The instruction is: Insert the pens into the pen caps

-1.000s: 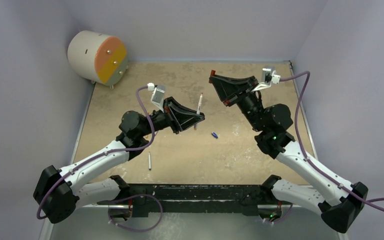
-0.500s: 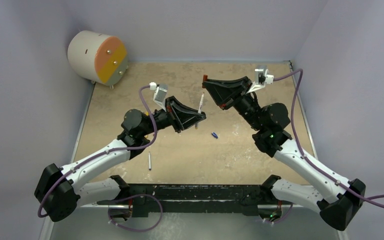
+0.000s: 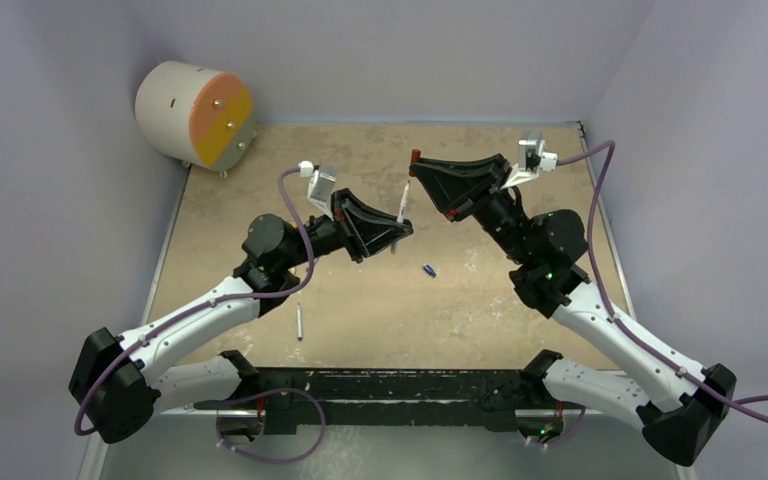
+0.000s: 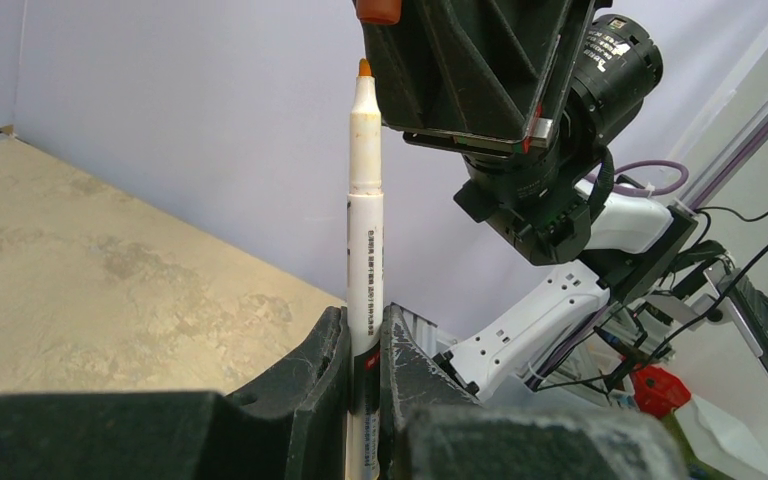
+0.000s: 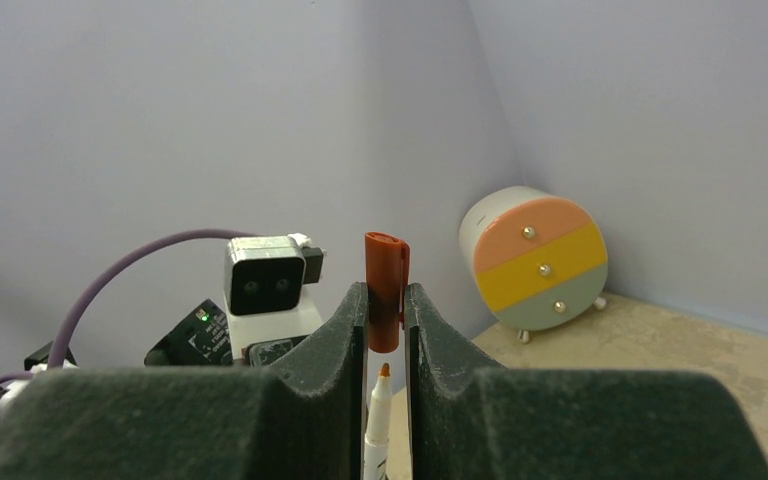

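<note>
Left wrist view: the left gripper [image 4: 365, 335] is clamped on the lower barrel of a white pen [image 4: 365, 230], which stands upright between its dark fingers with the orange tip at the top. Just above and slightly to the right of that tip hangs the red-brown cap [image 4: 378, 10], pinched in the right gripper [image 4: 392, 20]; tip and cap are close but apart. In the right wrist view the right gripper [image 5: 386, 300] grips the cap across its middle, the pen tip rising between the fingers just below it. From the top external camera the two grippers meet above the middle of the table [image 3: 360, 300], the pen between them. On the table lie a blue cap [image 3: 428, 269] near the centre and a second pen [image 3: 300, 321] nearer the left arm. A round cabinet [image 3: 196, 113] sits at the far left corner.
</note>
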Robot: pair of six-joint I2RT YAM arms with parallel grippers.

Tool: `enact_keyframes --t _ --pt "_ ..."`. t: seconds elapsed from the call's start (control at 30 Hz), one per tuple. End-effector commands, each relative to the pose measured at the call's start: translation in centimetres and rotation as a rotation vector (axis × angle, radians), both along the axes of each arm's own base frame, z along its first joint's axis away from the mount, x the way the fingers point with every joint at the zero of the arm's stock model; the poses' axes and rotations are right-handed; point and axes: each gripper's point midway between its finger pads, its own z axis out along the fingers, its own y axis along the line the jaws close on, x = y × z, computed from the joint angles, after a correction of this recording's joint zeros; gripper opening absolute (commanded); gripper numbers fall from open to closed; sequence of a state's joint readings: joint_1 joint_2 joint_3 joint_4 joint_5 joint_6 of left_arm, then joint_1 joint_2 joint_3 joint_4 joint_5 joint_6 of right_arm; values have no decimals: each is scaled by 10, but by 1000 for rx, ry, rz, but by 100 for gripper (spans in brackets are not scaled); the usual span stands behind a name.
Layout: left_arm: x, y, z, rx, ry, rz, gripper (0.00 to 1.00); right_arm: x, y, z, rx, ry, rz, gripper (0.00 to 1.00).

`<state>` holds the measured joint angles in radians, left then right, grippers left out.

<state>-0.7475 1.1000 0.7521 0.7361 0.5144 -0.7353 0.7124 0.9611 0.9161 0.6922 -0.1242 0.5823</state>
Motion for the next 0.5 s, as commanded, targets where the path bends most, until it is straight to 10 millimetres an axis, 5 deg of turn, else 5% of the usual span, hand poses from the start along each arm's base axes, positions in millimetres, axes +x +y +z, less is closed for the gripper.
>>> enact_keyframes --t 0.0,0.47 --pt "-1 2 25 -33 -79 13 0 -11 -7 17 31 -55 8 0" --pt "2 1 25 -13 -95 27 0 -10 -1 1 5 -24 33 0"
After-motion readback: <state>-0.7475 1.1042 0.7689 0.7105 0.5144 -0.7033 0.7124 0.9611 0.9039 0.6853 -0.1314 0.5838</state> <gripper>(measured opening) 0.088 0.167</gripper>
